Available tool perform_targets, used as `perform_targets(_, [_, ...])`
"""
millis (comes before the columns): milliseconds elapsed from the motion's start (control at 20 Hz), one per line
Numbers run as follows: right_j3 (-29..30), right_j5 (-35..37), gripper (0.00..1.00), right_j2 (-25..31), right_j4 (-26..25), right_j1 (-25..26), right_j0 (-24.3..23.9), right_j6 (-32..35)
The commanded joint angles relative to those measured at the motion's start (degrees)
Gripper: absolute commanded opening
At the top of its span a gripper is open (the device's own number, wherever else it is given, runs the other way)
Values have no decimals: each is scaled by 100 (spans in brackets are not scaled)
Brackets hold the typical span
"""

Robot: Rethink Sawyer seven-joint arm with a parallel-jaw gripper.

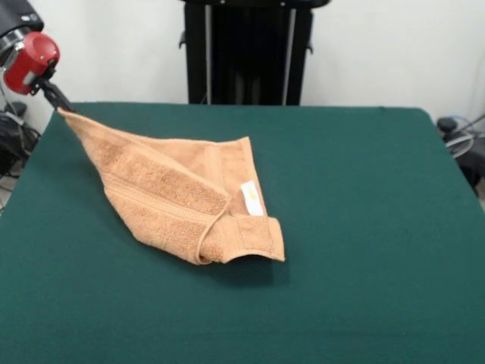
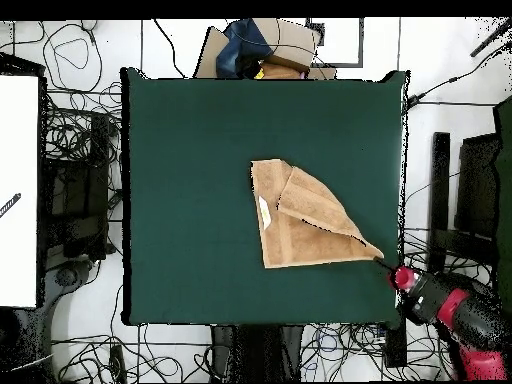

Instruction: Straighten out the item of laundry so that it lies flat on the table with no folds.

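The gripper (image 1: 61,104) pinches one corner of the towel (image 1: 178,197) and holds it stretched above the table's edge; its fingers are closed on the cloth. The towel lies folded over itself near the middle of the green table (image 1: 364,227). Its white label (image 1: 251,198) bears a yellow mark, unreadable. Beyond the table, white wall.

Loads of tangled black cables (image 2: 75,140) all over the floor, a white board (image 2: 20,190) off to one side, and some cardboard boxes (image 2: 270,45) piled past the near edge.
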Motion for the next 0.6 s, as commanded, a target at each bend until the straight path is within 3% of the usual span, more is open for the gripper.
perform_targets(50, [-1159,825,0,-124,-90,341,324,-1370])
perform_targets(600, [-1756,1285,0,-139,-67,512,468,-1849])
